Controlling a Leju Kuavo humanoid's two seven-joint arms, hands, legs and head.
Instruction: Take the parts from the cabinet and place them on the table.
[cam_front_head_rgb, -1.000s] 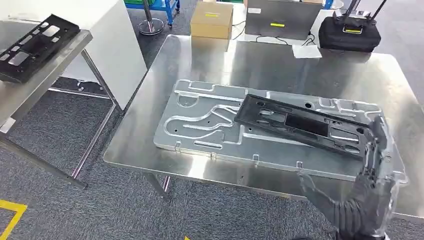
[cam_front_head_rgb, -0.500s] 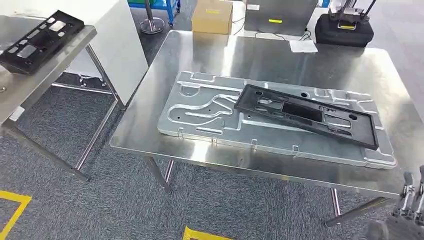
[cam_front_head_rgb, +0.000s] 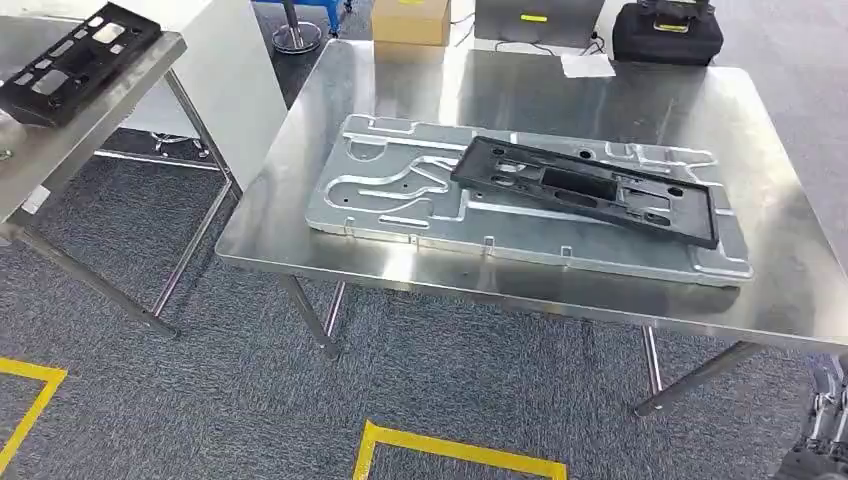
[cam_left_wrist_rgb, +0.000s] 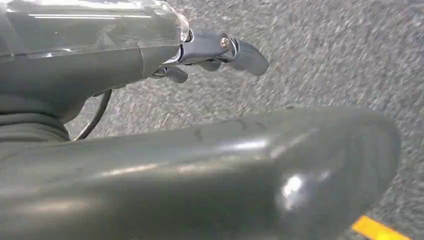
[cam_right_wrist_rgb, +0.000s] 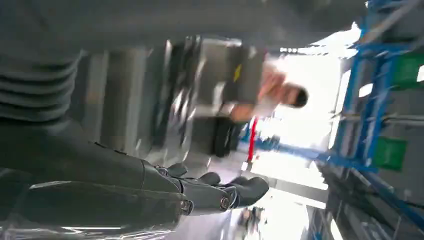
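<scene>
A: Entry — black part (cam_front_head_rgb: 585, 190) lies flat on the silver plate (cam_front_head_rgb: 400, 200), which rests on the steel table (cam_front_head_rgb: 780, 290). Nothing grips it. My reading: it is set down and this placement is done.

B: Orientation?

A: Long axis runs slantwise across the plate. The near end points toward the right hand (cam_front_head_rgb: 822, 435); the far end points away, up and across the table from it. The part is well apart from that hand, ahead of it and toward the robot's left.

B: Right hand state?

A: Empty. In the right wrist view its fingers (cam_right_wrist_rgb: 235, 192) extend loosely, apart, around nothing. It hangs low beside the table edge, likely because the arm is clear of the work.

B: Left hand?

A: Left hand (cam_left_wrist_rgb: 215, 50) hangs over grey carpet (cam_left_wrist_rgb: 325, 60), fingers slightly curled, holding nothing; I call it open.

B: Anything else?

A: A second black part (cam_front_head_rgb: 70, 65) sits on the side table (cam_front_head_rgb: 60, 150), far from both hands. Probably the next one to fetch.
</scene>
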